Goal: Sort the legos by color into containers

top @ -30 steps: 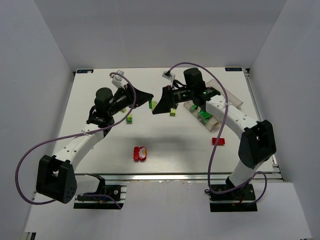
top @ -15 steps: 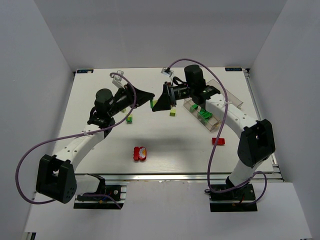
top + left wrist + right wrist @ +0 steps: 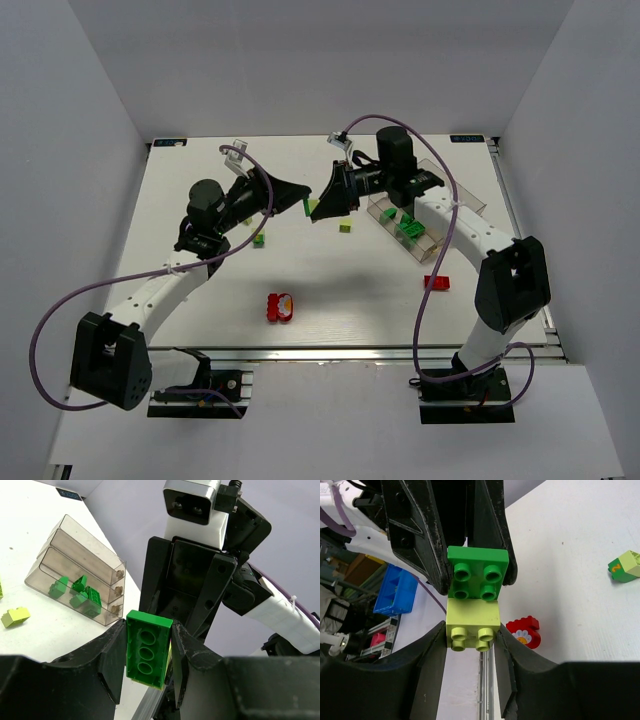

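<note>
The left tool [image 3: 149,655] is clenched on a green brick [image 3: 147,647], held in the air over the far middle of the worktop [image 3: 340,285]. A pale brick [image 3: 473,622] is stuck to it. The right tool [image 3: 472,632] faces the left one. Its fingers [image 3: 432,655] flank the pale brick, right against its sides; whether they clamp it I cannot tell. The tray [image 3: 85,542] lies at the right, with green bricks [image 3: 82,597] in the outer compartment toward the worktop's middle. Red bricks [image 3: 281,307] lie nearer the arm bases.
</note>
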